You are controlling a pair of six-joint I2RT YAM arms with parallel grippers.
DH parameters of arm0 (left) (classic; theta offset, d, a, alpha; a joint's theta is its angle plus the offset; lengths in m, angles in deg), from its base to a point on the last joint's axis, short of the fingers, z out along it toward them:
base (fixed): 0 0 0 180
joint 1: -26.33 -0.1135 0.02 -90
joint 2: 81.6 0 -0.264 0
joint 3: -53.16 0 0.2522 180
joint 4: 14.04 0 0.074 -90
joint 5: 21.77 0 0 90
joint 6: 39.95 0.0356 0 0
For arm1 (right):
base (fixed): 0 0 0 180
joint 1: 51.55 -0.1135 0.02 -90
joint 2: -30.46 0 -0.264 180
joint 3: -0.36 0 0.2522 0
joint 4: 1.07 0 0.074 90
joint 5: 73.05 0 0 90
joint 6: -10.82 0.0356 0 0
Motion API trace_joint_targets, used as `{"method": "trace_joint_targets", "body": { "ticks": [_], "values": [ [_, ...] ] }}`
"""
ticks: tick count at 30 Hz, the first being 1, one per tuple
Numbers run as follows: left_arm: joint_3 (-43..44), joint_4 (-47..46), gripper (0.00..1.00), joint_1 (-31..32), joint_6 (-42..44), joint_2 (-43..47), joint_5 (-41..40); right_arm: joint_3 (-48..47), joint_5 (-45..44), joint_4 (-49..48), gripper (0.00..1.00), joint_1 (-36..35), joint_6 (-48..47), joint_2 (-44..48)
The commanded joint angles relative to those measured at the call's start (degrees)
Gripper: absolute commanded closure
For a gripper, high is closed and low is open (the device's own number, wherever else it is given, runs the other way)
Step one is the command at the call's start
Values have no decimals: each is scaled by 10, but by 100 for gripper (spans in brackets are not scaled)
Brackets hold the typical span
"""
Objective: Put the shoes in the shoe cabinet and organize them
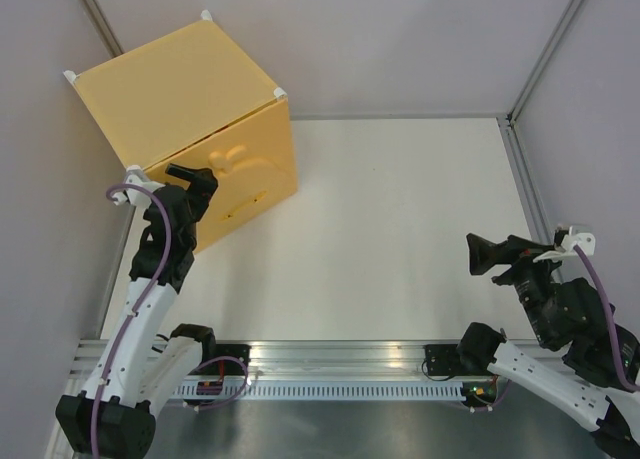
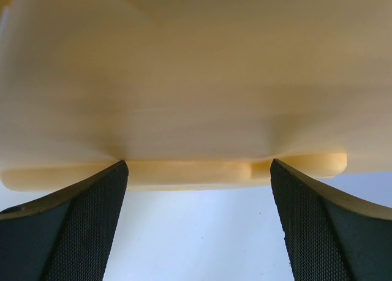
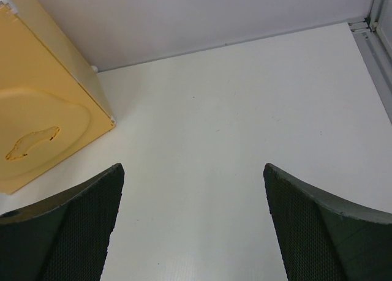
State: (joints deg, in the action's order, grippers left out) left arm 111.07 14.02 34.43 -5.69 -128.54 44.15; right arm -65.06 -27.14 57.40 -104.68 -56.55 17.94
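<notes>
The yellow-orange shoe cabinet (image 1: pixel 180 84) stands at the back left, turned at an angle. Its embossed front door (image 1: pixel 245 174) faces the table and looks shut. No shoes show in any view. My left gripper (image 1: pixel 195 176) is open and empty, right up against the door's left part. In the left wrist view the door (image 2: pixel 196 79) fills the upper part of the frame, and its lower lip lies just beyond my left gripper (image 2: pixel 198 163). My right gripper (image 1: pixel 480 254) is open and empty at the right, above the table. It (image 3: pixel 193 166) points across the table, with the cabinet (image 3: pixel 43 109) at far left.
The white table (image 1: pixel 400 229) is bounded by grey walls at the back and both sides. An aluminium frame rail (image 1: pixel 522 169) runs along the right edge. A metal rail with cables (image 1: pixel 340 357) runs along the near edge between the arm bases.
</notes>
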Motion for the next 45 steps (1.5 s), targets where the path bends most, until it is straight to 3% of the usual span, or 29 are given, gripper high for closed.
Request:
{"method": "trace_joint_targets", "body": {
  "ticks": [1, 11, 19, 30, 35, 45],
  "values": [
    [7, -31, 0, -2, -12, 5, 1, -22, -38, 9, 2, -2, 6, 9],
    [98, 101, 0, -2, 99, 99, 122, -41, -58, 18, 2, -1, -11, 17],
    [187, 275, 0, -2, 265, 273, 199, -51, -59, 17, 2, -1, -45, 33],
    [216, 456, 0, -2, 361, 487, 235, -55, -56, 15, 2, -1, -83, 74],
    [213, 515, 0, -2, 362, 499, 216, -54, -53, 14, 2, -1, -83, 74],
    [203, 518, 0, -2, 358, 499, 208, -36, -37, -1, 2, -1, -81, 65]
  ]
}}
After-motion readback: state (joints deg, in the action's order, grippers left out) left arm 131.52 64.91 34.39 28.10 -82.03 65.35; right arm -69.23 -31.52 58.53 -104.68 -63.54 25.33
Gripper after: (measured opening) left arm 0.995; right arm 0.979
